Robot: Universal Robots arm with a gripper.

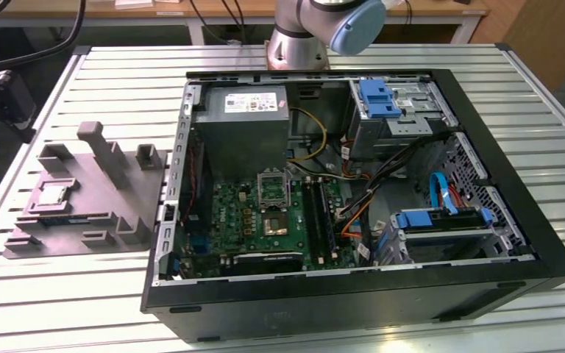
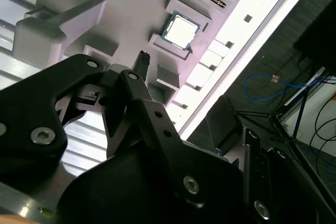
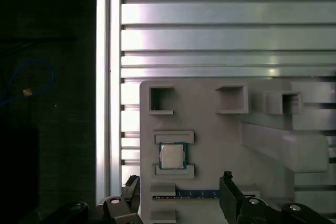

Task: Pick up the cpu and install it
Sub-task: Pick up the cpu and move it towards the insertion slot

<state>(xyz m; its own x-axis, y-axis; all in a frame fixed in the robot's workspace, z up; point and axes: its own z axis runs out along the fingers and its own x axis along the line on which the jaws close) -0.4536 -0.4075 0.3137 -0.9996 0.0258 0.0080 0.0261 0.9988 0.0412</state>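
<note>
**Desk:** Where is the cpu (image 1: 49, 194)?

**Operator:** Flat in its pocket on the grey moulded holder (image 1: 91, 217), at the exterior view's left, well apart from the open computer case (image 1: 361, 312).

**Desk:** And the gripper (image 3: 178, 182)?

**Operator:** I hold it over the holder, fingers (image 3: 227, 184) spread and empty. In the first wrist view the cpu lies just ahead of the gap between them, untouched.

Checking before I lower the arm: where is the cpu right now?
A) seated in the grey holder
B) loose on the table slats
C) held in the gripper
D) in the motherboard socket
A: the cpu lies in a recess of the grey holder, and the open gripper holds nothing.
</note>
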